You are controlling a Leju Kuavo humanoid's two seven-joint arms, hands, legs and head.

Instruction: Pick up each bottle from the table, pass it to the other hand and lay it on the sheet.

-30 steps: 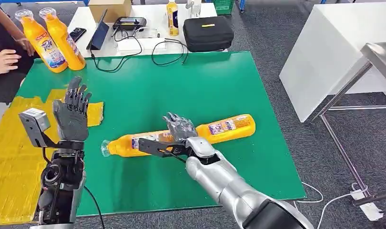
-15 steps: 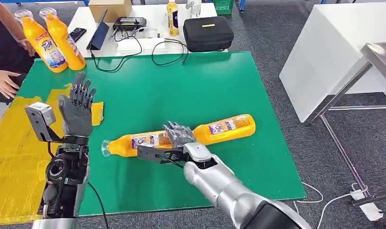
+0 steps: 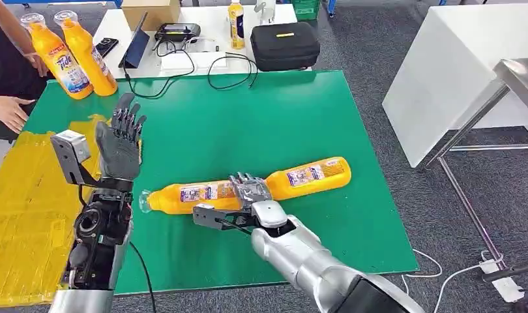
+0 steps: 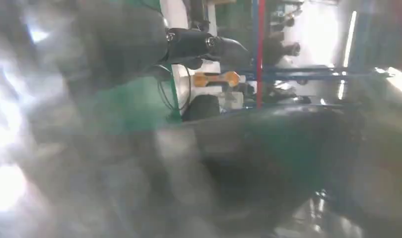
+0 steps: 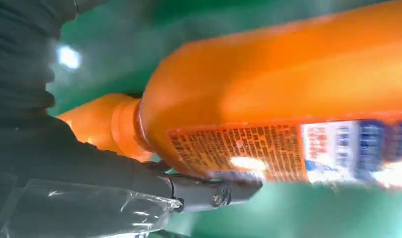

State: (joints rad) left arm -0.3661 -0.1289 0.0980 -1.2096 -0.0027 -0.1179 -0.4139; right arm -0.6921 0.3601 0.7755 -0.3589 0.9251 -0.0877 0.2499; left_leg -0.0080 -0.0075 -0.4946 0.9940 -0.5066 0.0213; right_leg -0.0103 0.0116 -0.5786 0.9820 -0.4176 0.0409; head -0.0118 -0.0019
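Two bottles [image 3: 245, 186] lying end to end, frame centre, on green table [image 3: 300, 117]. Right hand [image 3: 249, 190] over their junction, fingers open on nearer bottle, not lifted. Left hand [image 3: 120, 145] raised, fingers spread, empty. Yellow sheet [image 3: 20, 195] left edge bare; no handover or placement done.

Two arms clad in smooth silver shells are seen. The left hand [image 3: 120, 147] is made of dark grey segmented fingers and a dark grey palm. A small grey box-shaped camera module is carried beside its wrist on a black bracket. Below it, the left forearm is built of exposed black mechanical parts, and a thin black cable is run alongside. The right hand [image 3: 250, 190] is likewise dark grey, with a black bracket fitted at its wrist and a rounded silver forearm behind.
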